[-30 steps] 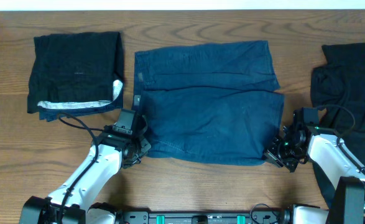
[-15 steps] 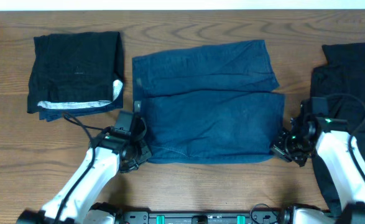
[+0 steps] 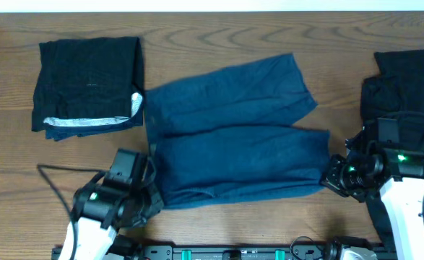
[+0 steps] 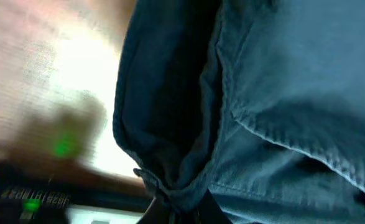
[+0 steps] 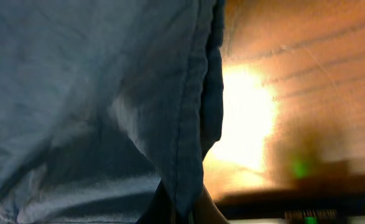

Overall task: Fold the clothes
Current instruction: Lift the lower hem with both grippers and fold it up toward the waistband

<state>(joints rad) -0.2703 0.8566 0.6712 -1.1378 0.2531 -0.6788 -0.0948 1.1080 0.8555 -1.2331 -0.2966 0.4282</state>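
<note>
Wooden table bore navy shorts, near-edge corners pinched in left gripper and right gripper; black garments flanked them.

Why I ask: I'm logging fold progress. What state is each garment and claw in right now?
navy-blue shorts: folded over once, skewed, near corners pinched by both claws
black garment with silvery-white edge: folded, lying flat, untouched
plain black garment: rumpled, not neatly folded, partly under the right arm
left claw: shut on the shorts' near-left corner
right claw: shut on the shorts' near-right corner
</note>
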